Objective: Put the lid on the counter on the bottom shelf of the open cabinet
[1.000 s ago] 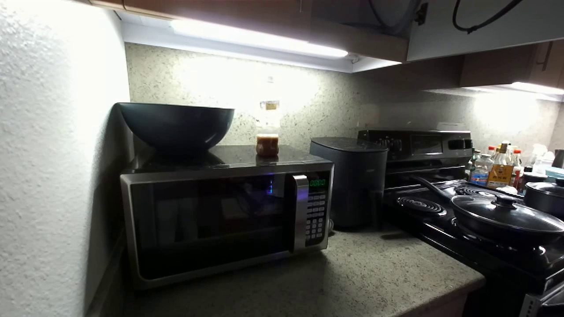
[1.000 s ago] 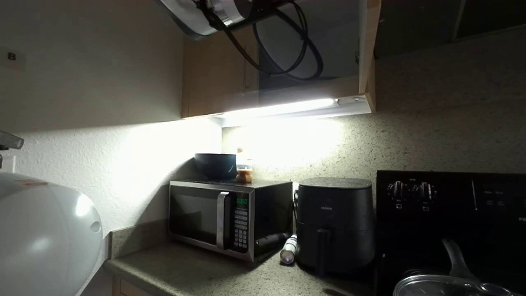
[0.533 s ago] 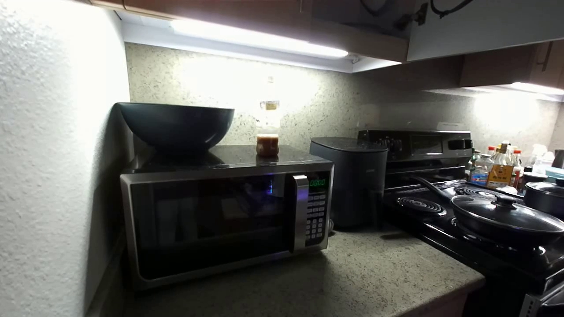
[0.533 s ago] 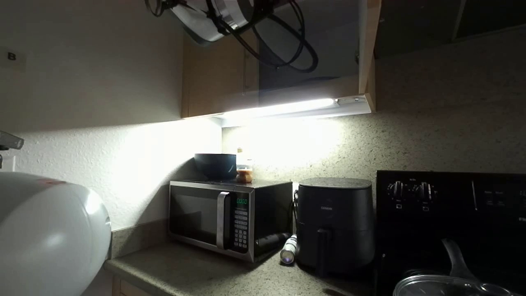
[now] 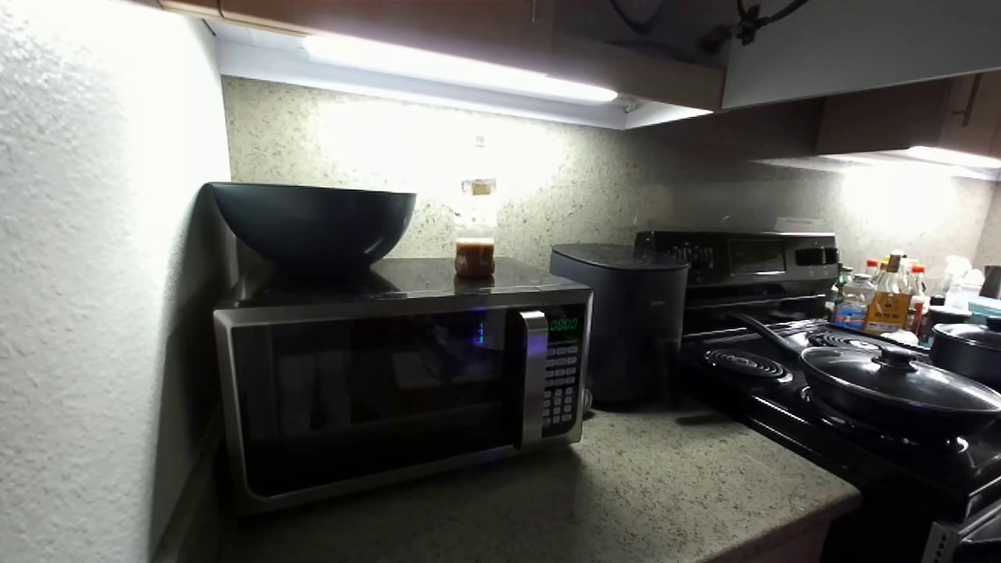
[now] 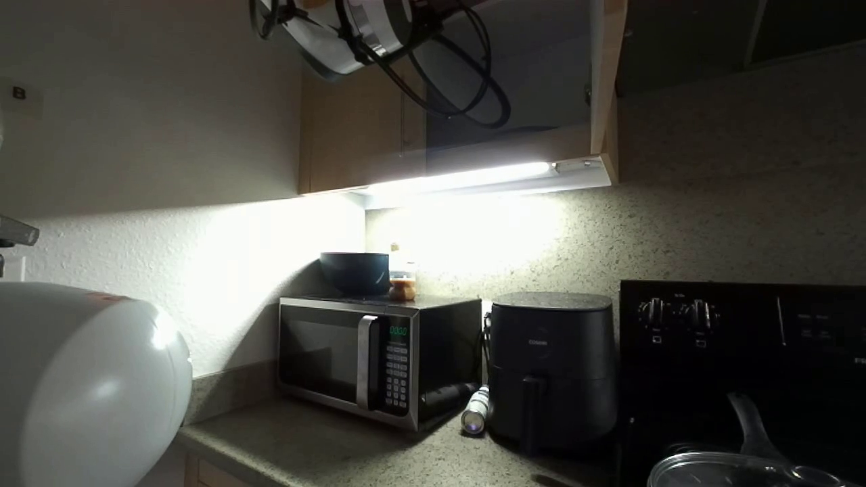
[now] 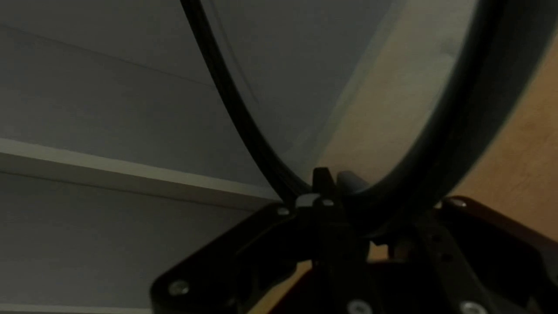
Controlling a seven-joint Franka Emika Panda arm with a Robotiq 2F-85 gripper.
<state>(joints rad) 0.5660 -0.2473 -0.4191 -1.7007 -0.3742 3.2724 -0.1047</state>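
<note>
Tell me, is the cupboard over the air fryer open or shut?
Open: the cupboard door sticks out from the cupboard in both exterior views.

In the wrist view, you see the lid glassy and see-through inside a smooth dark rim. Your arm's white shell gleams like plastic. Ahead, you face wood-look edging on the open cabinet, a matt, speckled stone-look counter, a glossy microwave framed in silvery metal, and, left, a rough wall.
</note>
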